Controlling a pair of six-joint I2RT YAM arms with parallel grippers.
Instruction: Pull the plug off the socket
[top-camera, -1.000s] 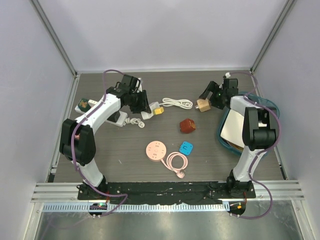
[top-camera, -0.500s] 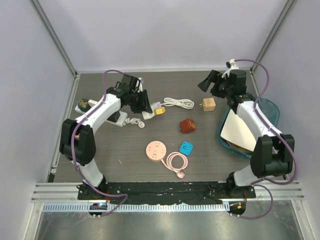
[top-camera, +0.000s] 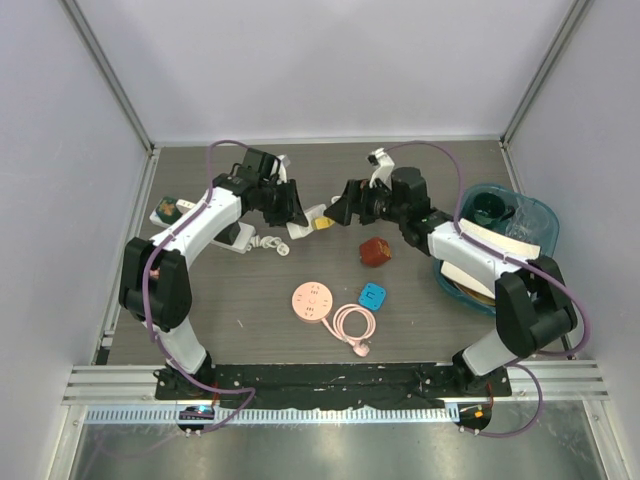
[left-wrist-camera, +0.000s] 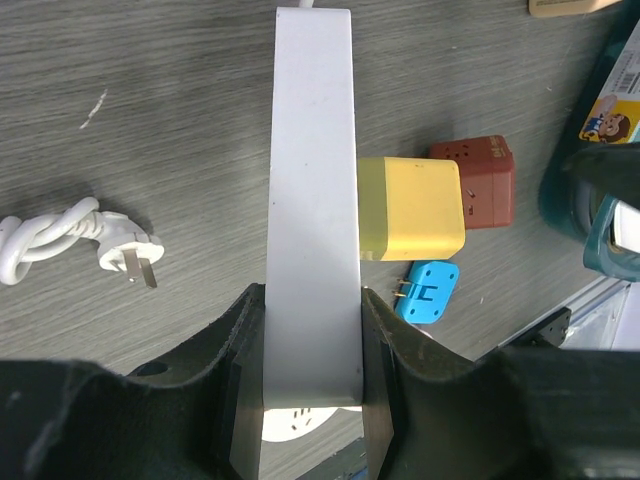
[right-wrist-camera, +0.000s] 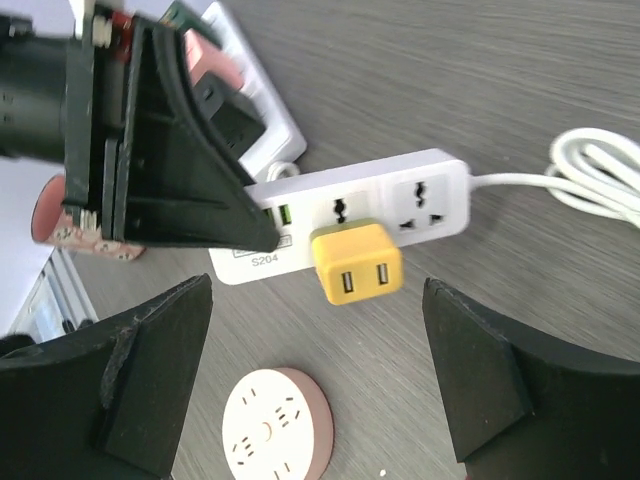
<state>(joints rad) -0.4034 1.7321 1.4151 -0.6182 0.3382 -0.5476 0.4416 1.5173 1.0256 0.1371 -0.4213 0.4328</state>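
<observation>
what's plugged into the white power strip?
One yellow USB adapter in the middle of the power strip; the socket nearest the cord is empty. Its pins are hidden inside, and the left jaws cover the far end.

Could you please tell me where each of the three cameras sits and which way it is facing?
Top camera: fixed above and behind the arm bases, looking down on the table; both arms show whole.
Left wrist: on the left arm, looking along the left gripper, shut on a white power strip; a right gripper fingertip shows too.
Right wrist: on the right arm, looking down through the open right gripper at a yellow plug; the left gripper shows too.
Shared: both wrist views show the plug seated in the strip.
</observation>
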